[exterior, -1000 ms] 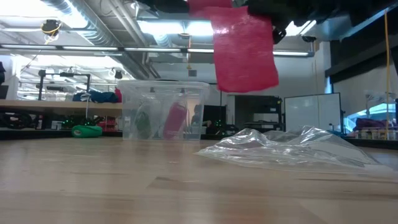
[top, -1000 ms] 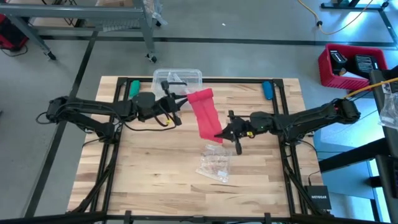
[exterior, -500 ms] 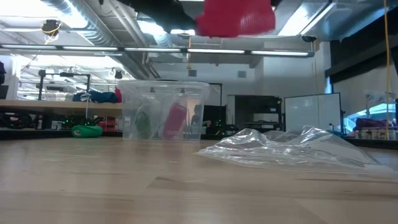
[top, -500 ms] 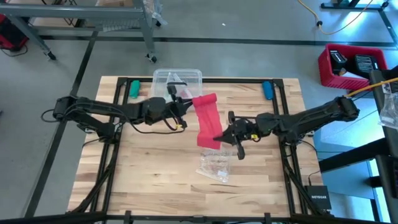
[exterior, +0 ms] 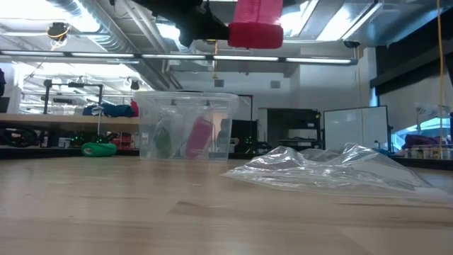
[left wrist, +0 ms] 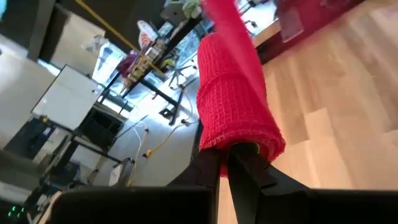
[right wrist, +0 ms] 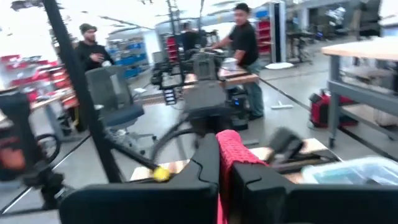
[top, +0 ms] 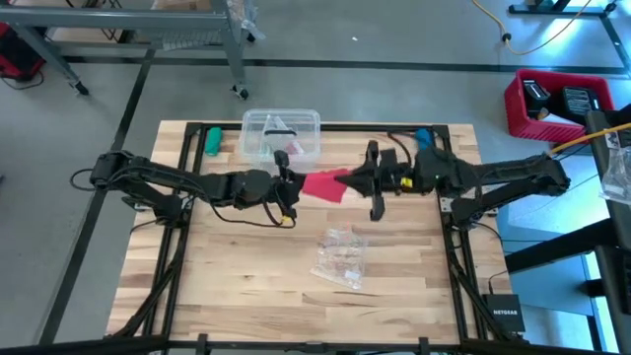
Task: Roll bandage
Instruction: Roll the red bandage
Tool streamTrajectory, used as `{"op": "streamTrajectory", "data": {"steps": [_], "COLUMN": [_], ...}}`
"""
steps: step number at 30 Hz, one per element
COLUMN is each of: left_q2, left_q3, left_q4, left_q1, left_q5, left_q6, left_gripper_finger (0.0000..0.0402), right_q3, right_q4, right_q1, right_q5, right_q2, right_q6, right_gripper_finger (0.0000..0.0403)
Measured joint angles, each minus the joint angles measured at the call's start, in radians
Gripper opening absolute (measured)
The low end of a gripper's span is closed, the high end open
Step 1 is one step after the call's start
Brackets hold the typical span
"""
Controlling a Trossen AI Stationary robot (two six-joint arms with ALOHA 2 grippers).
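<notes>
Red-pink bandage (top: 323, 185) hangs partly wound above the table (top: 237, 286), pinched by the left claw (top: 293, 185) and right claw (top: 351, 180); its tail remains unrolled.

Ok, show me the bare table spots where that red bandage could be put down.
Bare wood lies on the table between the left arm and the plastic wrapper, and again right of the wrapper. It is crowded by the clear box, where the left gripper and right gripper hold the bandage in the air.
</notes>
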Motion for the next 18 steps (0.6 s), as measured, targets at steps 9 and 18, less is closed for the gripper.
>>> {"op": "streamTrajectory", "data": {"steps": [9,18], "left_q2": [0.016,0.016], "left_q3": [0.000,0.000], "left_q4": [-0.003,0.001], "left_q1": [-0.075,-0.145], "left_q5": [-0.001,-0.001], "left_q6": [0.034,0.062], "left_gripper_finger": [0.0013,0.0013], "right_q3": [0.002,0.002], "right_q4": [-0.003,0.007], "right_q1": [-0.123,-0.185], "right_q5": [0.000,0.050], "right_q2": [0.049,0.095], "right_q6": [0.058,0.056], "right_gripper_finger": [0.0014,0.0082]}}
